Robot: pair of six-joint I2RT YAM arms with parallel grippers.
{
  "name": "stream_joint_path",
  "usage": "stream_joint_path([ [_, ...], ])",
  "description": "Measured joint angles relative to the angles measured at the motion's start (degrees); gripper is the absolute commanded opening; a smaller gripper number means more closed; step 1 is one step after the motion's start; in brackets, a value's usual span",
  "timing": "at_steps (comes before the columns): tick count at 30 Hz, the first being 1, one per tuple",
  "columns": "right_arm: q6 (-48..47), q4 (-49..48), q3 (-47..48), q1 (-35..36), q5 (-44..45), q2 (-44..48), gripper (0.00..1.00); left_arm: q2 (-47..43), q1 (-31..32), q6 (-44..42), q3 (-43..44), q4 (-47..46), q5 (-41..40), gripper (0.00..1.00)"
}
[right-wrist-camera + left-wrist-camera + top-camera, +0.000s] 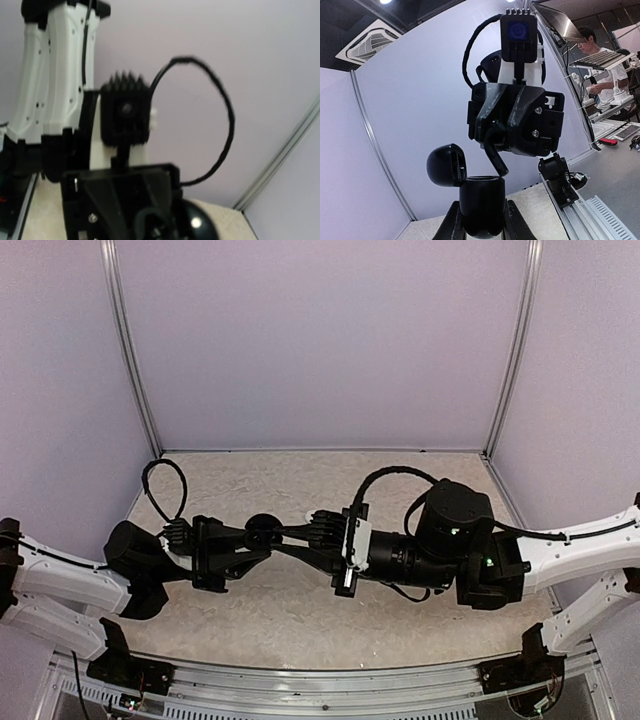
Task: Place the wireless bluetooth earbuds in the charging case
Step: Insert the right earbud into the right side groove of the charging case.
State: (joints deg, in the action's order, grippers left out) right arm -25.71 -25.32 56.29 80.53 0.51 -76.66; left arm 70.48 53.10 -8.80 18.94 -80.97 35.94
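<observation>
Left fingers [451, 226] sit at the bottom edge of the left wrist view, clenched on the charging case [481, 202]. Case reads black here, with its hinged lid [446, 165] flipped open to one side. It looks lifted off the counter [300, 475], mouth facing the right arm, likely to present the sockets for loading.

Right fingers [495, 152] point into the case's open mouth, touching or just short of it. They are most likely pinching something.

Earbuds: none clearly visible. A white speck [306, 516] by the right fingertips in the top view may be one, too small to say.

Room: arms meet mid-counter, enclosure walls [320, 340] well apart from them. The only tight spot is the right fingers beside the open lid.
</observation>
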Motion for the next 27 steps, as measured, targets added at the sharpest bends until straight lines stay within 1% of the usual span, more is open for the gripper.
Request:
stream_joint_path([
  [12, -0.2, -4.1, 0.0, 0.2, 3.5, -1.2, 0.02, 0.2, -0.1, 1.1, 0.1, 0.0, -0.7, 0.07],
  [27, -0.6, -4.5, -0.1, 0.2, 4.2, -2.2, 0.01, 0.2, -0.1, 1.5, 0.1, 0.0, -0.9, 0.07],
])
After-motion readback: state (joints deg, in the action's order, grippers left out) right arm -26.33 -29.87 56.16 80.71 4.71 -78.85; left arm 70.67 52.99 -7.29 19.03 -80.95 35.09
